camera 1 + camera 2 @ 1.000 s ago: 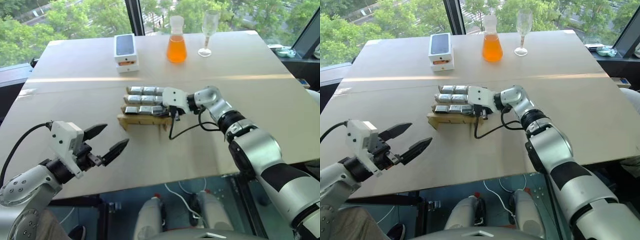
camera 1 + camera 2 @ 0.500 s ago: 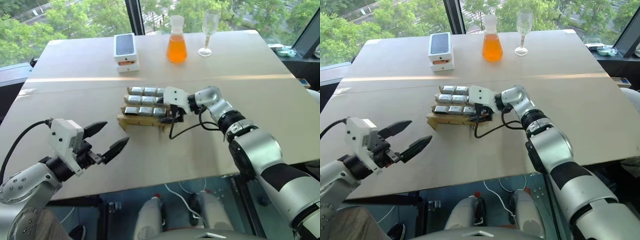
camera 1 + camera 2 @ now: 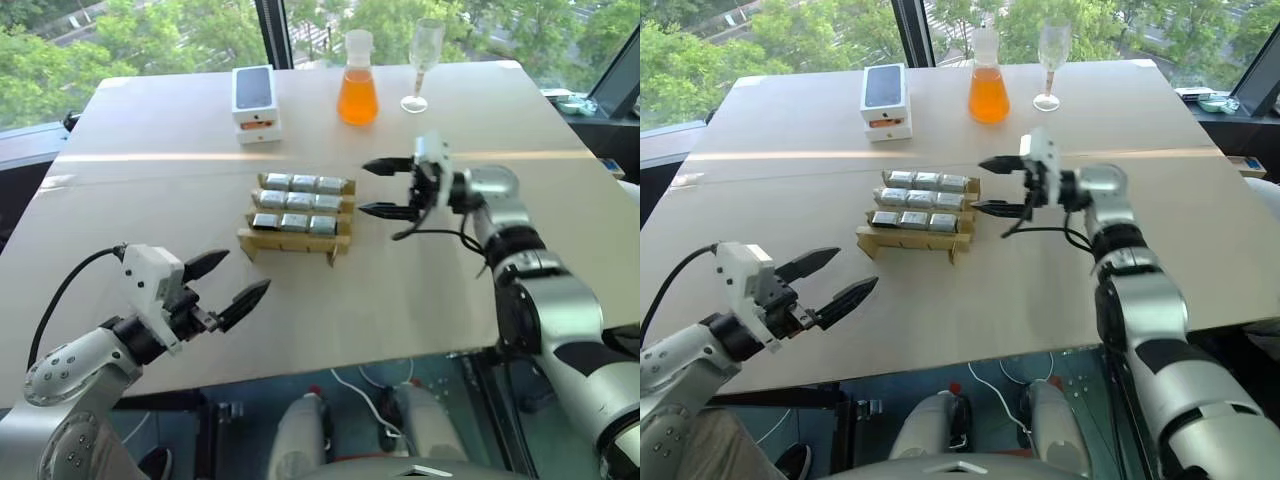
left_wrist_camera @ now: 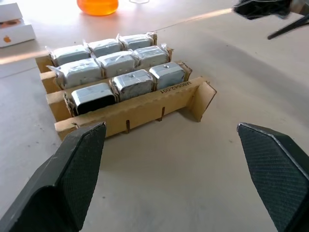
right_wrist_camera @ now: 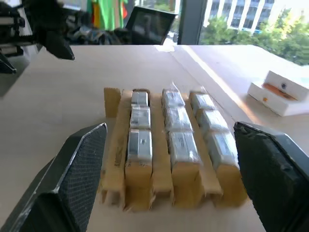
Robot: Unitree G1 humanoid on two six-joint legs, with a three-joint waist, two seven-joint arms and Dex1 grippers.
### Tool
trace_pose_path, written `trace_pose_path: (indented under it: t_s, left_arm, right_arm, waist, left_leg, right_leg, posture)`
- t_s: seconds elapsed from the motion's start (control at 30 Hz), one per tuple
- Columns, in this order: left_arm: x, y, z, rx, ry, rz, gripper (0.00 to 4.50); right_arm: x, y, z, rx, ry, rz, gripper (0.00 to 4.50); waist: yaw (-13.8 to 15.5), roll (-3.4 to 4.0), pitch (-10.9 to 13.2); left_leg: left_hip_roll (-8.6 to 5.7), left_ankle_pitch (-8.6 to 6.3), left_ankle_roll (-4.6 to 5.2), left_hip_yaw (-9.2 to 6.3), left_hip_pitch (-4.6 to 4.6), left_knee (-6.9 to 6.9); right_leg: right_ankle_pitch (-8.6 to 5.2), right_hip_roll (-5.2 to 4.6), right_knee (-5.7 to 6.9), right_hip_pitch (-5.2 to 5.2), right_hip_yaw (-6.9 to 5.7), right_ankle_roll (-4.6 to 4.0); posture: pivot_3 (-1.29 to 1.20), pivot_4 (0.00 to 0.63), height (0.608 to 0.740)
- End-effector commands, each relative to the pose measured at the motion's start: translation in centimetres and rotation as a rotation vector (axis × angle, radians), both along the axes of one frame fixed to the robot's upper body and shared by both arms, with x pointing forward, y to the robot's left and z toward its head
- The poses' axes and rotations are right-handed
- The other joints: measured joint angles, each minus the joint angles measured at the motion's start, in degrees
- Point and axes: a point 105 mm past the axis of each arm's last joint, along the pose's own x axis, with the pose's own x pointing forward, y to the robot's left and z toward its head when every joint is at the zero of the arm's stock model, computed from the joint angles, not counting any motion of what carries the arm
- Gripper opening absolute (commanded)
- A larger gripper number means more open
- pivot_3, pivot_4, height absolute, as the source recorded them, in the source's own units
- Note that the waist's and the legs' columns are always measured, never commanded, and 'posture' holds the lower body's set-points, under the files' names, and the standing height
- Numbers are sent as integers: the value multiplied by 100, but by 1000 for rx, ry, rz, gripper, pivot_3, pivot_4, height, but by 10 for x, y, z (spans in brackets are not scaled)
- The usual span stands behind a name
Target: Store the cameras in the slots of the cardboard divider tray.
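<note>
cameras (image 3: 301,201), nine shiny silver-grey metal blocks, fill all slots of the low tan cardboard divider tray (image 3: 290,243) at mid-bench. right gripper (image 3: 384,188) hangs just beside the tray on the side toward the bench's right edge, jaws released, empty. left gripper (image 3: 230,280) hovers near the bench's front edge, jaws spread, empty.
</note>
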Motion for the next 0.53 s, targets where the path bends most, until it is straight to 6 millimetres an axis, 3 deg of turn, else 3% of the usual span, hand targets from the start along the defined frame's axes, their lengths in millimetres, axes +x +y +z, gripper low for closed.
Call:
trace_pose_path:
  t_s: [0.03,0.1,0.2,0.43,0.53]
  left_arm:
    - [4,12,-10,34,-19,96,4500]
    - [2,9,-13,-44,-33,114,4500]
    - [-3,10,-31,3,-14,158,4500]
    - [-14,10,-56,31,24,184,4500]
    - [-13,8,-59,27,18,172,4500]
  right_arm:
    - [-12,-38,3,80,26,-129,4162]
    - [-23,-67,-20,67,77,-258,4162]
    - [-39,-108,-53,17,126,-452,4162]
    - [-62,-139,-77,-45,130,-635,4162]
    - [-67,-143,-85,-55,137,-668,4162]
  waist:
    - [58,5,2]
    - [100,19,4]
    - [116,24,1]
    - [101,28,4]
    - [119,27,4]
  left_leg:
    - [0,0,0,-2,-2,-1]
    - [-1,-1,1,0,-3,-1]
    - [-1,-2,4,7,0,0]
    - [4,-17,31,10,22,4]
    - [7,-17,31,1,21,3]
  right_leg:
    - [0,0,-2,0,-2,0]
    - [0,0,-3,-2,-1,1]
    - [0,3,-4,-4,4,3]
    - [-14,28,2,4,14,30]
    - [-15,39,1,6,13,28]
  posture:
    - [0,150,740]
    - [0,150,740]
    - [0,150,740]
    - [0,150,740]
    - [0,150,740]
